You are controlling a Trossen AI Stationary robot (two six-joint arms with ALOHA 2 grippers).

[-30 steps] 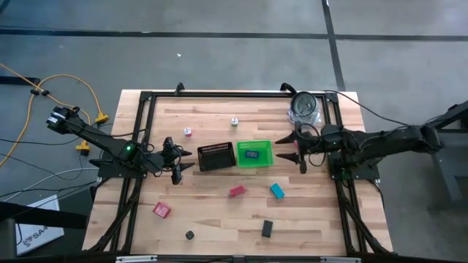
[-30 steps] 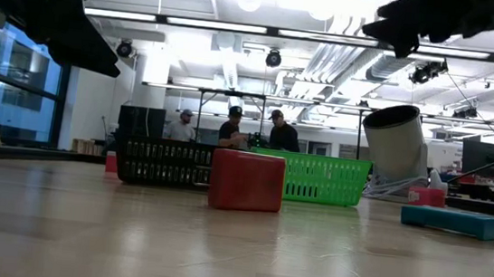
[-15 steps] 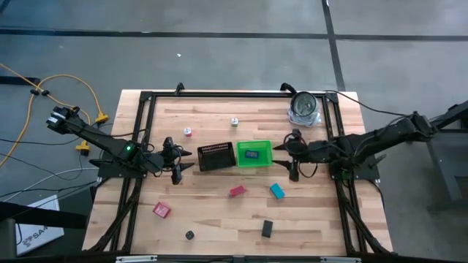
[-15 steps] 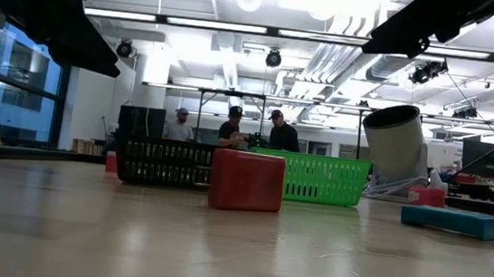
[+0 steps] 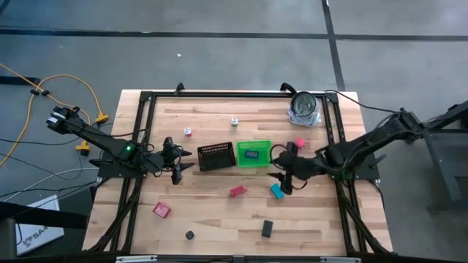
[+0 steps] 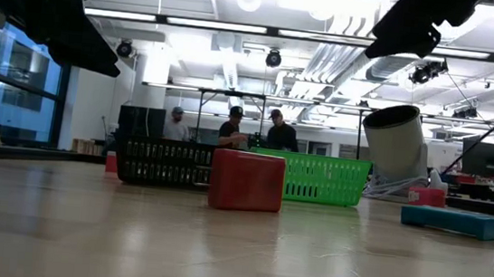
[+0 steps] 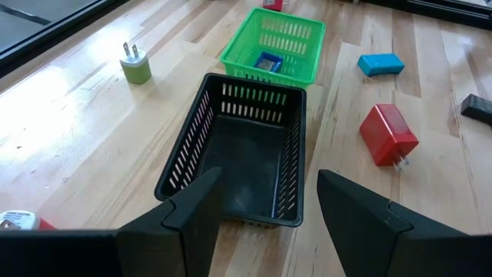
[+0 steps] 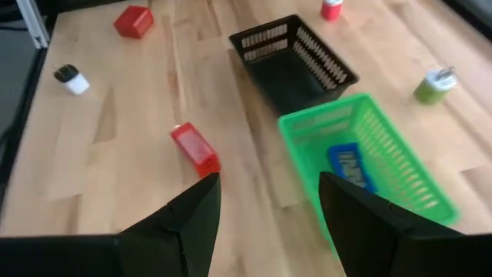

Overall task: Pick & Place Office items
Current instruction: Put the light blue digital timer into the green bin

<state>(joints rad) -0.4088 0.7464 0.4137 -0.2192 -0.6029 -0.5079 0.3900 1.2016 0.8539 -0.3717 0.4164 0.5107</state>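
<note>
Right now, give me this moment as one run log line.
right tool: open, above teal block | left tool: open, beside black mesh tray | green bin: holds blue item

Overhead, table-level and two wrist cameras all share the green bin.

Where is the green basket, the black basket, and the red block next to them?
green basket (image 7: 286,31), left wrist view, far rim
black basket (image 7: 201,115), left wrist view, side wall
red block (image 7: 388,132), left wrist view, top face
</note>
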